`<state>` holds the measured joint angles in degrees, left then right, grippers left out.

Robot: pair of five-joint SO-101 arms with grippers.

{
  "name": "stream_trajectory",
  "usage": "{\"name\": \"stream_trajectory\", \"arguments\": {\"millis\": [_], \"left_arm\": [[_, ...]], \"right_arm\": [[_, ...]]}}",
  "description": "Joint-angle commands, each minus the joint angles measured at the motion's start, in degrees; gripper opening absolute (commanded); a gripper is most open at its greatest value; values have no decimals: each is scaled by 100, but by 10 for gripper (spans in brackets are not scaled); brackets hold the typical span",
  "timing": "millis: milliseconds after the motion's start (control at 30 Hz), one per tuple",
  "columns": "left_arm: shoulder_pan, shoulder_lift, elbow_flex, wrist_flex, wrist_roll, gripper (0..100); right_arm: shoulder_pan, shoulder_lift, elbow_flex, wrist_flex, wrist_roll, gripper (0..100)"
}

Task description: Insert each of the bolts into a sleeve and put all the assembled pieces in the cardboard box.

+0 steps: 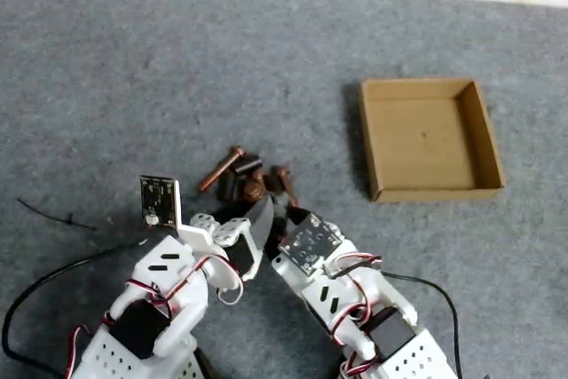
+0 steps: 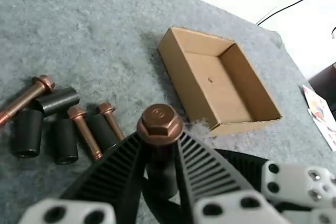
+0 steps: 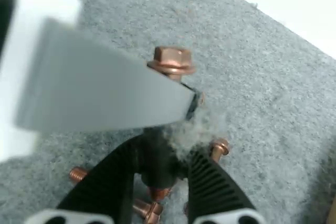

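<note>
Now both arms are seen bent forward from the near edge of the table, the left arm (image 1: 169, 290) and the right arm (image 1: 355, 295) angled inward so that their wrists meet over the pile of parts. The left gripper (image 2: 160, 142) is clamped on a bolt (image 2: 160, 123). Its ribbed fingers (image 2: 118, 169) are pinched in just under the flanged hex head, which is held upright. The right gripper (image 3: 161, 155) is closed around a sleeve (image 3: 153, 163), held directly below that same bolt head.

The bolt's shank is hidden between the fingers, and how far it sits inside the sleeve cannot be told. In the right wrist view a pale, blurred finger of the other gripper is laid across the bolt just beneath its head. From the high view the held pieces are largely covered by the two wrists.

The bolts are of copper-coloured metal, and the sleeves are short tubes of matt black. On the grey, carpet-like table cover (image 1: 133, 68), loose bolts (image 2: 84, 132) and loose sleeves (image 2: 26, 132) are scattered together, some touching. The cardboard box (image 1: 426, 135), a shallow open tray of brown card, is set well apart on the right arm's side.
</note>
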<state>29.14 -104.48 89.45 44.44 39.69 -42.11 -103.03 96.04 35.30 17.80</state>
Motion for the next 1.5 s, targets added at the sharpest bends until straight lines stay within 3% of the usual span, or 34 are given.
{"name": "stream_trajectory", "arguments": {"millis": [0, 100, 167, 433, 700, 1033, 1200, 1300, 1367, 1467], "left_arm": [[-22, -4, 66, 44, -70, 200], [-40, -4, 48, 167, -70, 354], [-163, -4, -4, 237, -26, 403], [-1859, -4, -418, 176, 1169, 371], [-2123, -4, -409, 176, 1143, 319], [-2949, -4, 321, -1029, -193, 0], [-3143, -4, 453, -1125, -1503, 4], [-3284, -4, 418, -967, -2611, 5], [-3327, -4, 330, -695, -3367, 5], [-3231, -4, 171, -35, -4598, 6]], "right_arm": [[92, -180, 532, -224, 62, 5], [92, -180, 532, -224, 62, 5], [145, -180, 532, -224, 62, 5], [365, -180, 532, -224, 53, 5], [426, -189, 514, -224, 62, 5], [1402, -189, 532, -734, 35, 5], [2475, -189, 479, -760, 26, 5], [3327, -189, 462, -813, -501, 5], [3538, -119, 356, -1147, -659, 5], [3547, 92, 207, -1253, -299, 5]]}}
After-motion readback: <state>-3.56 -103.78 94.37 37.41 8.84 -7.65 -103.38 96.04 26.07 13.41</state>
